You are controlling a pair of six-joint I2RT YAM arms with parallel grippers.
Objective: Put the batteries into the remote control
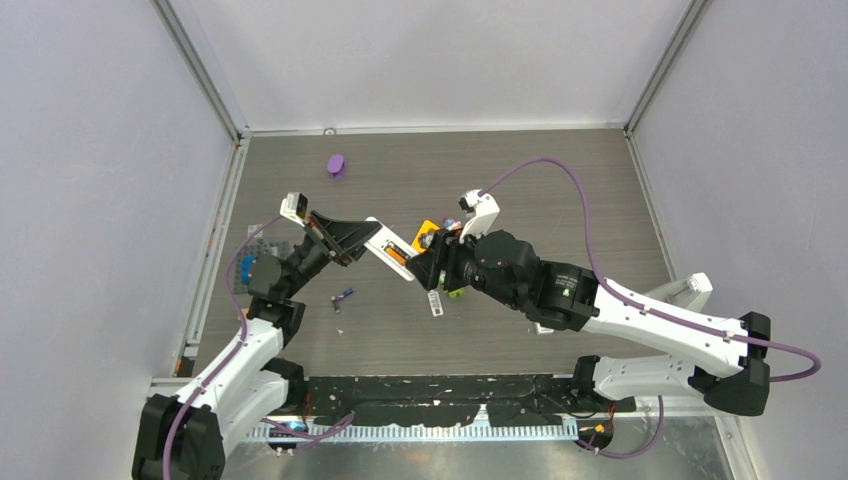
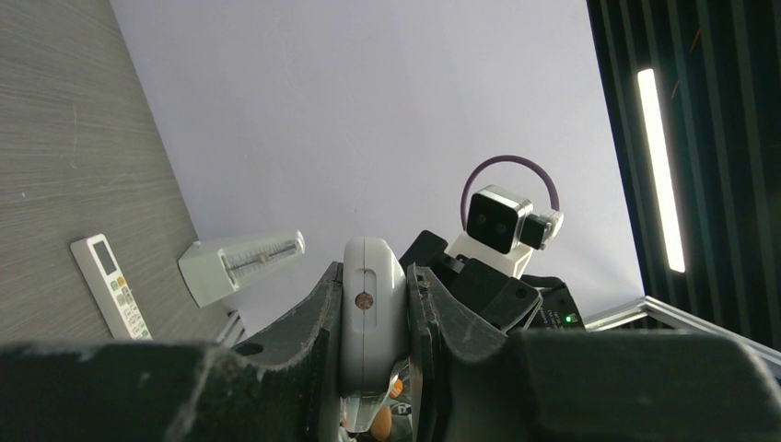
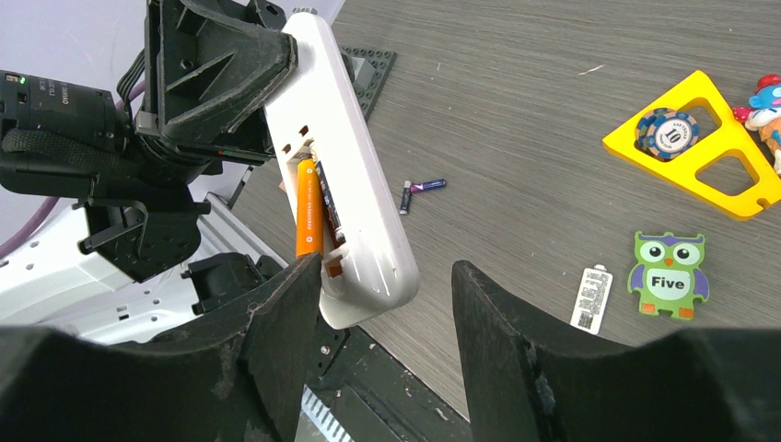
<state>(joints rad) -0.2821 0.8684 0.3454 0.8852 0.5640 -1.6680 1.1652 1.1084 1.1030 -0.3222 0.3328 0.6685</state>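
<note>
right gripper [image 3: 385, 276] fills my near view, black jaws standing apart either side of the lower end of the white plastic remote control [image 3: 355, 157], pinching nothing. left gripper [image 2: 373, 281] is clamped on the remote's upper end, holding it off the grey wood-grain table [image 3: 553, 120]. slim orange battery [image 3: 307, 207] lies along the open bay beside a dark battery [image 3: 329, 210]; a tiny purple battery [image 3: 425, 186] lies on the table, farther off. i'd call these cells light, rigid, slick, prone to roll, so pinch mid-barrel, gently. orange one looks proud of the bay, i reckon.
</note>
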